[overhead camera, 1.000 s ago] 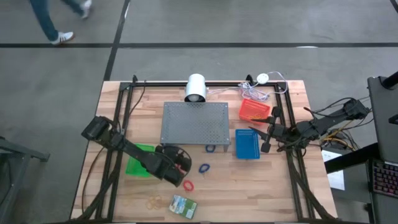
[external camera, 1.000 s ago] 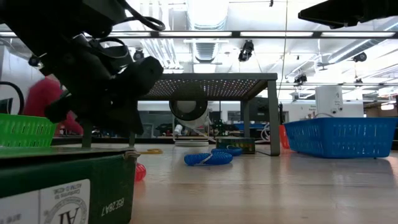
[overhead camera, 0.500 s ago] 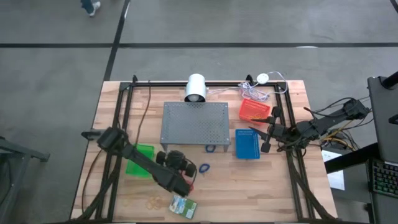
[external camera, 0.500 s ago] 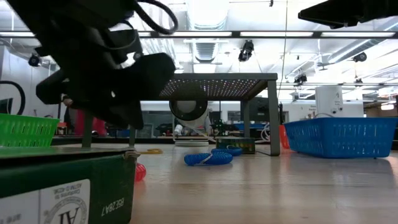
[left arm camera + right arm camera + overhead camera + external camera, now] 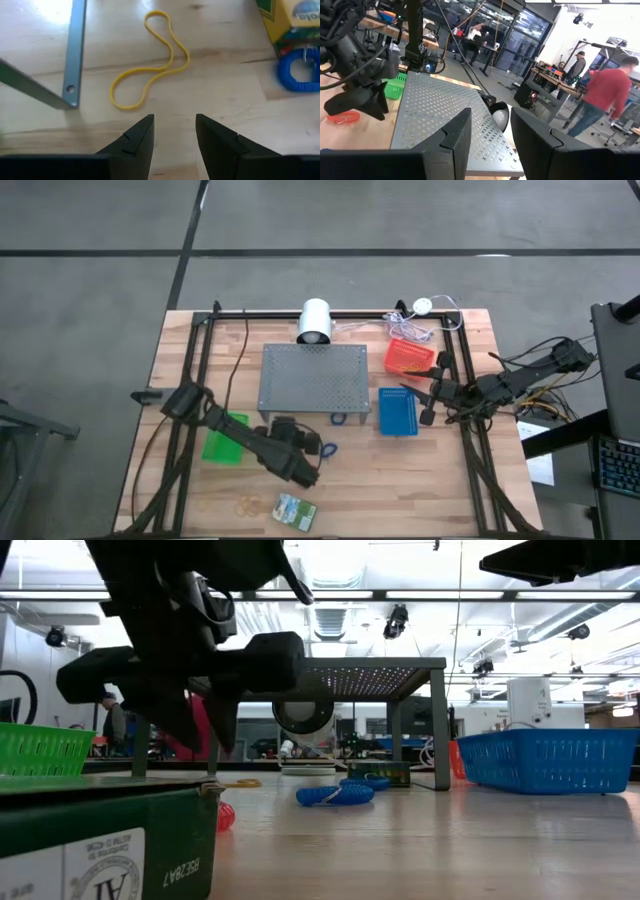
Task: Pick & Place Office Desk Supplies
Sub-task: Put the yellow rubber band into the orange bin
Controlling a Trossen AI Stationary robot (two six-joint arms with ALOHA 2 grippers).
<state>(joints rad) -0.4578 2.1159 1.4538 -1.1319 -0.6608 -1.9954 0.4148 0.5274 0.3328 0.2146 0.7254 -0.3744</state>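
Observation:
My left gripper point(image 5: 174, 122) hangs open over the near-left table, slanting down, with nothing between its fingers. Ahead of it on the wood lie a yellow rubber band point(image 5: 150, 60), a blue loop point(image 5: 300, 70) and a crayon box point(image 5: 290, 20) beside the grey stand's leg point(image 5: 75, 50). Another blue loop point(image 5: 328, 448) lies right of the gripper point(image 5: 300, 465). A red loop point(image 5: 225, 815) lies flat below it. A second crayon box point(image 5: 295, 510) and tan rubber bands point(image 5: 248, 505) lie near the front edge. My right gripper point(image 5: 491, 125) waits open, raised at the right side.
The grey perforated stand point(image 5: 313, 377) stands mid-table with a white lamp point(image 5: 315, 322) behind it. A green basket point(image 5: 225, 438) sits at the left, a blue basket point(image 5: 398, 412) and a red basket point(image 5: 410, 357) at the right. People move in the room beyond.
My left gripper has moved toward the table's right edge, risen a little and rolled about its wrist; it now covers the red loop in the high view. The loops, bands and boxes have stayed in place.

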